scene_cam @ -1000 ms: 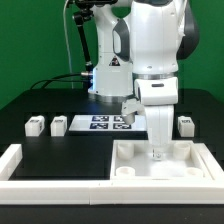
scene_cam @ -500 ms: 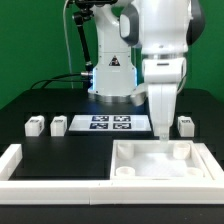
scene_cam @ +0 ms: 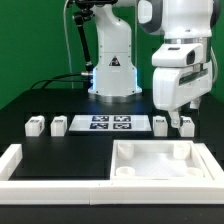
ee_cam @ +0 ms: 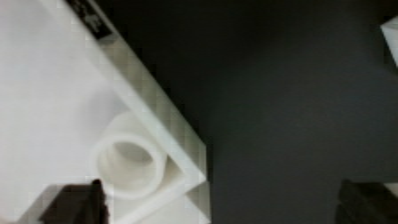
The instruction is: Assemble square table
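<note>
Black surface [scene_cam: 60,150]: slab [scene_cam: 150,170] bare, four legs [scene_cam: 35,126] loose beyond it; hand [scene_cam: 177,116] hangs open, empty, at the exterior view's right.

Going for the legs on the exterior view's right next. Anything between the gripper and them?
Nothing visible. The open gripper hangs above the two legs, with only air between. The square tabletop lies nearer the camera, the marker board toward the exterior view's left, both off that path.

No words or numbers are legible; only black-white tag patterns show on the marker board [scene_cam: 108,123].
</note>
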Motion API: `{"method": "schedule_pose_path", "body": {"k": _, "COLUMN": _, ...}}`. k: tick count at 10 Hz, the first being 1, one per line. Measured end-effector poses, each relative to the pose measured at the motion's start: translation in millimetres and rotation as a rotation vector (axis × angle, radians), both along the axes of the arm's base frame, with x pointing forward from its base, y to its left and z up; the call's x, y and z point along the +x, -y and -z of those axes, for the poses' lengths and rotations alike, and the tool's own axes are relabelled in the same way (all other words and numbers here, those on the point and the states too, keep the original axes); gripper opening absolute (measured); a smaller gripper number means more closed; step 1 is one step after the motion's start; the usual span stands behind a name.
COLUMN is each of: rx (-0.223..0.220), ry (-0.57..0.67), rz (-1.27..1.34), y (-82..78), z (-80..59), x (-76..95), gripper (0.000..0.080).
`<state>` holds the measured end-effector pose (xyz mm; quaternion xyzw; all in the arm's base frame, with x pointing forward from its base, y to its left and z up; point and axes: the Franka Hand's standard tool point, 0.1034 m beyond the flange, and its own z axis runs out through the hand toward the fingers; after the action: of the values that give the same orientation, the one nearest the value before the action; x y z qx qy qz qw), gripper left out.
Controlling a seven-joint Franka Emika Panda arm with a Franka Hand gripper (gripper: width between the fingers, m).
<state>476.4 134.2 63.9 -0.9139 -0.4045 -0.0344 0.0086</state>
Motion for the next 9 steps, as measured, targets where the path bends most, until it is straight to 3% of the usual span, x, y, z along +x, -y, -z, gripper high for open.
{"method": "schedule_pose_path", "body": {"k": 3, "rx": 0.019, "ry": -0.021, "rz": 0.238, "y": -3.3, "z": 2.5, "x": -4.2, "gripper": 0.0649}}
{"method": "schedule_pose_path", "body": {"k": 4, "rx": 0.019, "ry": -0.053, "rz": 0.345, "y": -9.6, "z": 10.0, "x": -16.5, "gripper": 0.0649}}
{"method": "schedule_pose_path", "body": {"k": 7, "rx": 0.022, "ry": -0.092, "rz": 0.647, "y": -34.8, "z": 8.3, "x": -31.9, "gripper": 0.0649}}
{"method": "schedule_pose_path", "body": {"k": 9, "rx": 0.038, "ry": -0.112, "rz": 0.785, "y": -37.0, "z": 9.5, "x": -33.4, "gripper": 0.0649}}
